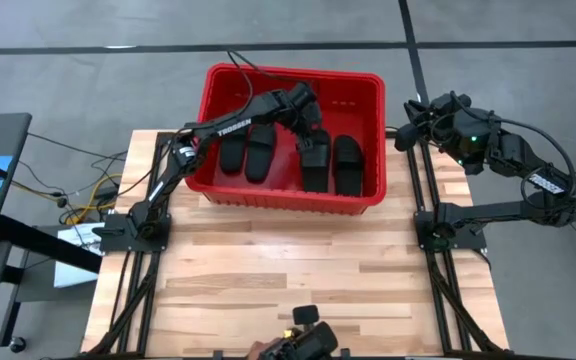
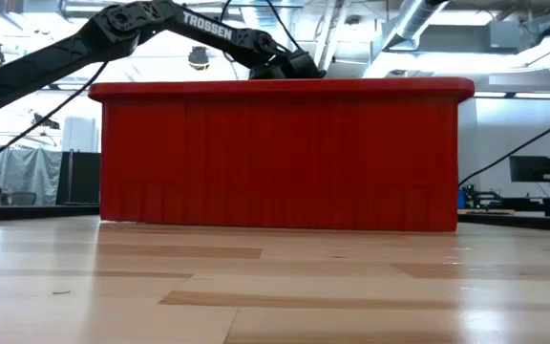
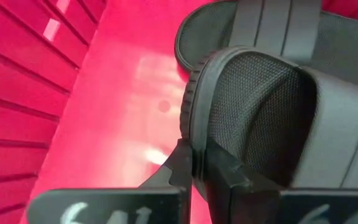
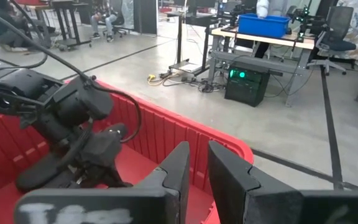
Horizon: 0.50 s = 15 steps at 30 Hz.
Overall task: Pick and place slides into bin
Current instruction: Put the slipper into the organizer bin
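Note:
The red bin (image 1: 218, 85) stands on the table's far half; in the low view its near wall (image 2: 285, 158) hides the inside. Four black slides are in it: two at the left (image 1: 233, 150) (image 1: 260, 152), one at the right (image 1: 348, 165), and one (image 1: 315, 160) held by my left gripper (image 1: 308, 128), which reaches in over the left rim. In the left wrist view my left gripper (image 3: 199, 168) is shut on that slide (image 3: 278, 118). My right gripper (image 1: 406, 125) waits outside the bin's right wall, fingers nearly together (image 4: 196, 158), holding nothing. My left gripper pinches the rim of the slide's sole (image 3: 194, 146) at one rounded end, between its two fingers, one finger outside the sole and one on the footbed side. The fingers slant down into the bin. The slide is inside the bin beside another slide (image 3: 260, 25); whether it rests on the floor I cannot tell.
The bin's ribbed far wall (image 3: 17, 93) and bare floor (image 3: 123, 112) lie beside the held slide. The wooden table (image 1: 288, 270) spreads out in front of the bin. A dark device (image 1: 303, 340) sits at the table's near edge.

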Each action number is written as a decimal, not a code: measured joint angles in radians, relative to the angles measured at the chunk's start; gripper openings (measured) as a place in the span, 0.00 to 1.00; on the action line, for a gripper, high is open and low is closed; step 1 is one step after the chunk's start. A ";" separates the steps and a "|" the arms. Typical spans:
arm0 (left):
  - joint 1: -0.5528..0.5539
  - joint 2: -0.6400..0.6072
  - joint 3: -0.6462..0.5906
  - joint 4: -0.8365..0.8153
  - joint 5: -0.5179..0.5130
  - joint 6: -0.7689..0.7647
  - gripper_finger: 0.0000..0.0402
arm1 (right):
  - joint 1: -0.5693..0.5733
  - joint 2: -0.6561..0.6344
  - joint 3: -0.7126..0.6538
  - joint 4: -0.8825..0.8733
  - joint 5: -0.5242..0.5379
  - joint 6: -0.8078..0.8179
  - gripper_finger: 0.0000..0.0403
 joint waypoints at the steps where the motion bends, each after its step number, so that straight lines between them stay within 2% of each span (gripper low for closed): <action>1: 0.000 0.000 0.000 0.002 0.003 0.001 0.02 | 0.000 0.000 0.000 0.000 0.000 0.000 0.13; 8: 0.000 0.000 0.000 0.066 -0.013 0.008 0.11 | 0.000 0.000 0.000 0.000 0.000 0.000 0.13; 15: 0.002 0.000 0.000 0.067 -0.017 0.031 0.14 | 0.000 0.000 0.000 0.000 0.000 0.001 0.13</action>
